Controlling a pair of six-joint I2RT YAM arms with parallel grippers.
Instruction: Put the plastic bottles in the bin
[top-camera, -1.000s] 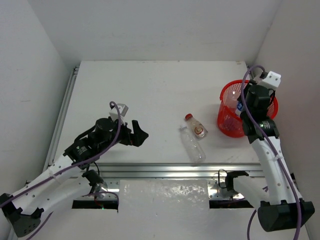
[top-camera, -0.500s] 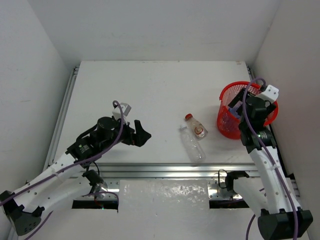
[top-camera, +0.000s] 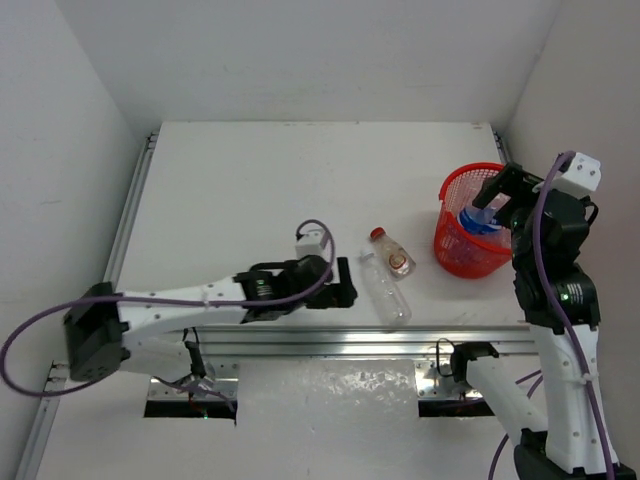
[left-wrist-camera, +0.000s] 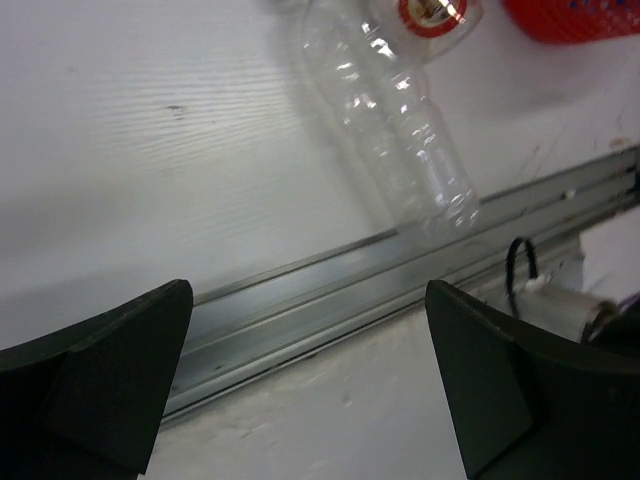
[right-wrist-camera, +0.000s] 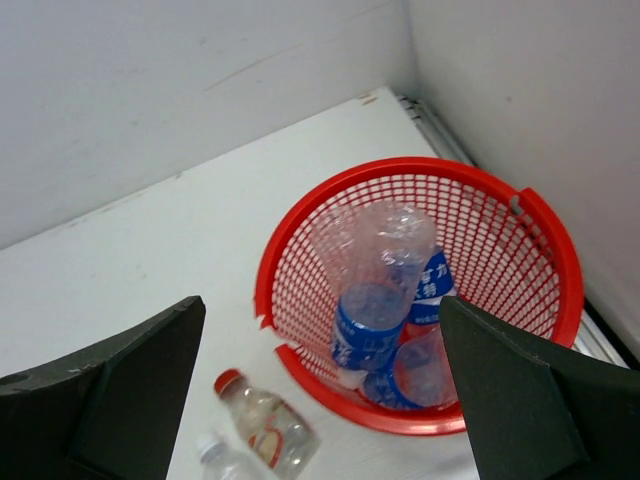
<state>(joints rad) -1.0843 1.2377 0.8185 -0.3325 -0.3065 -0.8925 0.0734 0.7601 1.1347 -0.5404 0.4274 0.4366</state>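
Two empty wide-open tools: left tool (left-wrist-camera: 310, 330) near clear bottle (left-wrist-camera: 400, 130), right tool (right-wrist-camera: 322, 320) above bin (right-wrist-camera: 560, 262)

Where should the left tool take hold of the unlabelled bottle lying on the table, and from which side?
Probably across its ribbed mid-body, coming down from above with the left tool straddling its width. The unlabelled bottle lies flat on its side, so the round body offers two opposed walls; the red-capped bottle crowds its neck end.
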